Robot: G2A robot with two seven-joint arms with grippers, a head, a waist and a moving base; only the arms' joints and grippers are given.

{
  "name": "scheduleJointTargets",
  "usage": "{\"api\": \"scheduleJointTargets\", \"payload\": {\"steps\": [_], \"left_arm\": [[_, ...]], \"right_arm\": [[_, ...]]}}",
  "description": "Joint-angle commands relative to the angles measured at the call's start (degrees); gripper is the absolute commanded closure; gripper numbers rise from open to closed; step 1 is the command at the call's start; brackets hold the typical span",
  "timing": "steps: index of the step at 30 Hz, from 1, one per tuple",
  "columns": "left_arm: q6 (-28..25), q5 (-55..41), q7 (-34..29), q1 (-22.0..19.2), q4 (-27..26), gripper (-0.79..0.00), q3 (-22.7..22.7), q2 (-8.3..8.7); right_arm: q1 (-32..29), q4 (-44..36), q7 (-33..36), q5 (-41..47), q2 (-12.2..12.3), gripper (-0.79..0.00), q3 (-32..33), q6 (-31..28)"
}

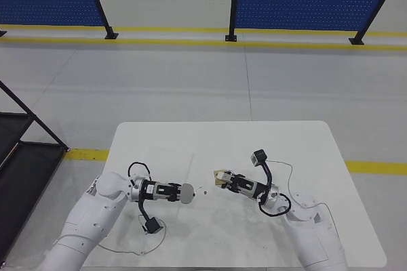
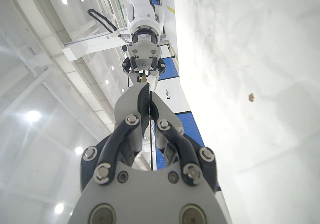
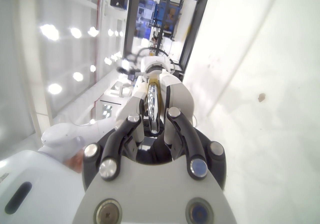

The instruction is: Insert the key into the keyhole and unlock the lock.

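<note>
Two grippers, top view: we see the left gripper (image 1: 190, 193) and the right gripper (image 1: 229, 180) facing each other over the middle of the table (image 1: 292, 149), the left one at 9 o'clock of the right one.
Key, top view: a small pale tip, which we take for the key (image 1: 205, 192), pokes out of the left gripper toward 3 o'clock.
Lock, top view: the brass lock (image 1: 221, 177) is held at the tip of the right gripper, just beside the key tip at about 2 o'clock, with a sliver of table showing between them.
Left fingers, left wrist view: the dark pads (image 2: 143, 102) are pressed together on something thin; we cannot make out the key itself between them.
Lock, left wrist view: it sits straight ahead of the fingertips in the other gripper, close but apart.
Right fingers, right wrist view: they are clamped on the lock's body, the shiny shackle running back between them toward the wrist.
Done, in our judgement: both pieces are picked up and roughly lined up.
Left, in our judgement: closing the gap, seating the key in the keyhole, then turning it; the keyhole is too small for us to see.
</note>
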Motion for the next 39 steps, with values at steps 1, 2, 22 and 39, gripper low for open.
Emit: {"api": "scheduleJointTargets", "payload": {"steps": [1, 2, 22, 39], "left_arm": [[-0.6, -0.5, 0.8, -0.2, -0.8, 0.0, 0.2, 0.3], [-0.8, -0.1, 0.9, -0.2, -1.4, 0.0, 0.2, 0.49], [-0.2, -3.7, 0.3, -0.5, -5.9, 0.0, 4.5, 4.26], [3.2, -5.9, -3.1, -2.1, -6.1, 0.0, 8.9, 6.6]], "right_arm": [[0.7, -0.5, 1.6, -1.1, 0.3, 0.0, 0.1, 1.8], [1.0, -0.7, 2.4, -1.2, 0.5, 0.0, 0.2, 2.5], [7.1, 1.3, 15.3, 2.4, 2.3, 0.0, -2.3, 5.6], [6.3, 0.1, 13.1, 3.7, 3.1, 0.0, -5.3, 3.7]]}}
